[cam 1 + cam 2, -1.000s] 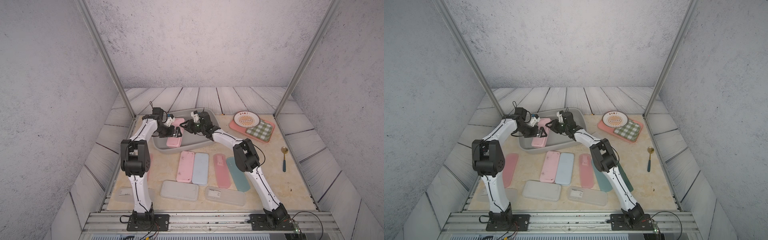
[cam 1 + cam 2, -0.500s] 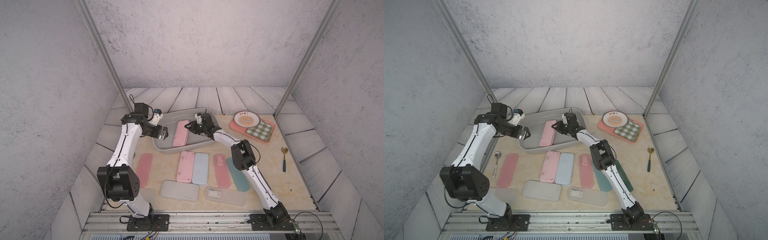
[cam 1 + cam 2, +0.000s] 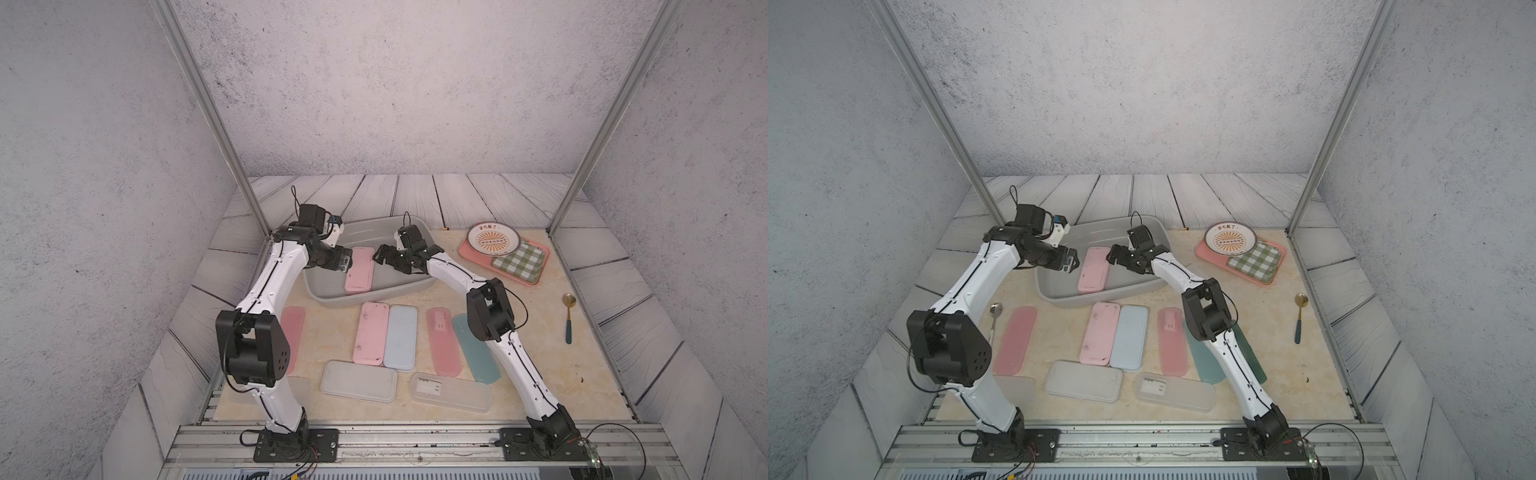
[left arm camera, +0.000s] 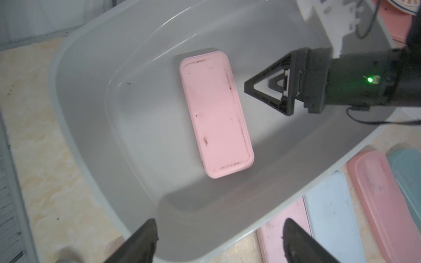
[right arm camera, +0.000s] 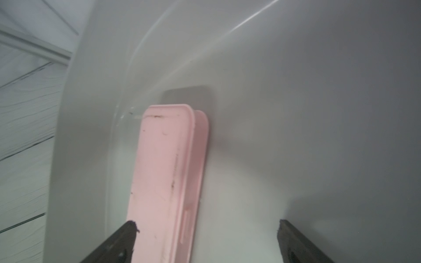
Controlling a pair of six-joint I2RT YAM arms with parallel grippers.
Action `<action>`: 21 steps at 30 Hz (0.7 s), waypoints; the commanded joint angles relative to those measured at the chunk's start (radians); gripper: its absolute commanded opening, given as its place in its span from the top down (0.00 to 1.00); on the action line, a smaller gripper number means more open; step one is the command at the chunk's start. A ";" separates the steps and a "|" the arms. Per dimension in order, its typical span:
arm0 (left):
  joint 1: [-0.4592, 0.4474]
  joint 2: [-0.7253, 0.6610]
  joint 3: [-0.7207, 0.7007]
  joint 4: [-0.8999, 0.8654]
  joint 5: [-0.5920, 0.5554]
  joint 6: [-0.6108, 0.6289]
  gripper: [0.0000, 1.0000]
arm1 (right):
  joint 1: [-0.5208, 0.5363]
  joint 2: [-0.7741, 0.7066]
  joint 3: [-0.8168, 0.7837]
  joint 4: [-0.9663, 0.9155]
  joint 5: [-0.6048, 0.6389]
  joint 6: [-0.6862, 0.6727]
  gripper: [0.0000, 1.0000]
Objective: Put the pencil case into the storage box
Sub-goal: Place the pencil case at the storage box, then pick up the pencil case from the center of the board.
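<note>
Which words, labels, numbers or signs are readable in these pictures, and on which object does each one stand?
Plate: a short line of characters along the rim, too small to read.
Clear case: white label with dark print, too blurred to read.
No other text shows.

Left arm [image 3: 272, 282] and right arm [image 3: 523, 370]: white links, black joints, thin black cables, black bolted base plates [image 3: 291, 444]; a green light [image 4: 370, 79] glows on the right wrist.

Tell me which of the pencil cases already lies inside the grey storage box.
The pink pencil case, flat on the floor of the storage box. The other cases, such as the blue one, lie on the tabletop outside it.
</note>
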 commanded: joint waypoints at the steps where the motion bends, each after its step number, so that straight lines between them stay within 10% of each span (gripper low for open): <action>1: -0.050 0.100 0.048 0.116 -0.064 -0.084 0.18 | -0.009 -0.346 -0.173 -0.062 0.218 -0.099 0.06; 7: -0.104 0.334 0.198 0.214 -0.130 -0.149 0.25 | -0.069 -0.787 -0.564 0.057 0.284 -0.184 0.12; 13: -0.175 0.564 0.448 0.096 -0.168 -0.156 0.29 | -0.167 -0.864 -0.565 -0.408 0.389 -0.551 0.07; 16: -0.189 0.597 0.445 0.112 -0.183 -0.156 0.30 | -0.229 -0.907 -0.732 -0.416 0.535 -0.751 0.01; 21: -0.187 0.628 0.431 0.099 -0.244 -0.127 0.32 | -0.353 -0.894 -0.843 -0.367 0.406 -0.966 0.01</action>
